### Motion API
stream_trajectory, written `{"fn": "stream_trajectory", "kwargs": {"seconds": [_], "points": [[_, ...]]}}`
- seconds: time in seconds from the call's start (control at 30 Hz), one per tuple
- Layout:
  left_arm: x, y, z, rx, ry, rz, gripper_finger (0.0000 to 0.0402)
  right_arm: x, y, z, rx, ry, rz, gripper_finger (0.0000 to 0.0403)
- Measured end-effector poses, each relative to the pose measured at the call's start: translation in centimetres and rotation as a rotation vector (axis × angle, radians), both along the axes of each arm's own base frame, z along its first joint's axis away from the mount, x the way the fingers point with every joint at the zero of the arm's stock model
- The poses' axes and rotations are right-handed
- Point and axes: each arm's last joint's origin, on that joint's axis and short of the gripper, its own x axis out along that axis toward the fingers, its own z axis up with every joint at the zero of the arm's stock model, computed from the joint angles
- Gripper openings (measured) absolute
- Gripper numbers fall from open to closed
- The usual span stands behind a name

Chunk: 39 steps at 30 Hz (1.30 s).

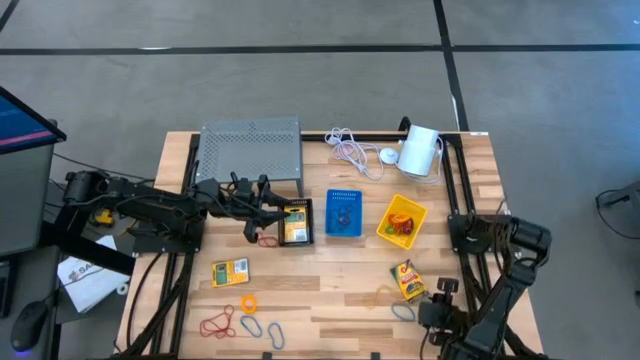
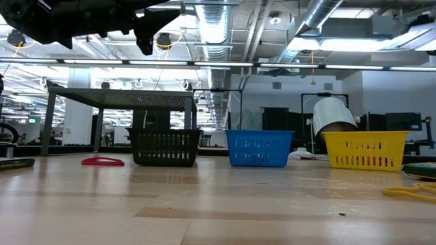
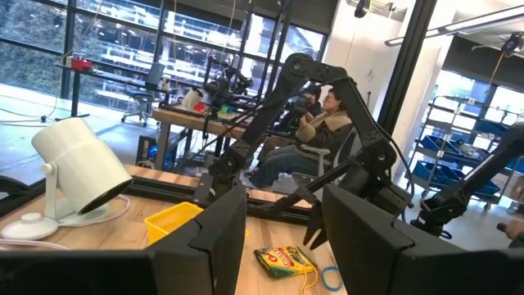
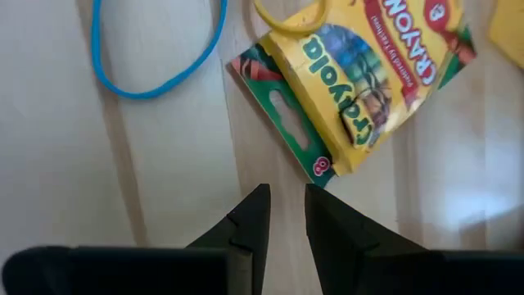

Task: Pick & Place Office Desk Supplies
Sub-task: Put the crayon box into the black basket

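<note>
Left gripper (image 1: 262, 213) is held above the table beside the black mesh bin (image 1: 296, 222), its flat dark fingers (image 3: 209, 238) spread with nothing seen between them. Part of a yellow card packet is seen inside that bin. Thin loops (image 1: 216, 324) are scattered near the front edge; the blue bin (image 1: 344, 213) and yellow bin (image 1: 402, 221) follow. Right gripper (image 4: 283, 215) is poised over bare wood, tips nearly together, empty, just short of the glossy crayon box (image 4: 360, 78), whose edges are cut off.
</note>
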Motion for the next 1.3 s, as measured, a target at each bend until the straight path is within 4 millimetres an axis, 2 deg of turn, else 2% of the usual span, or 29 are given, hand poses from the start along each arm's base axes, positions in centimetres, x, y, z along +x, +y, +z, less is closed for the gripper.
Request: {"fn": "stream_trajectory", "kwargs": {"seconds": [0.7, 1.3], "points": [[0.0, 0.0, 0.1, 0.0, -0.005, 0.0, 0.0158, 0.6, 0.3, -0.1, -0.007, -0.069, 0.021, 0.0074], [0.0, 0.0, 0.1, 0.0, -0.015, 0.0, 0.0158, 0.9, -0.3, -0.9, -0.021, -0.109, 0.024, 0.0074]]}}
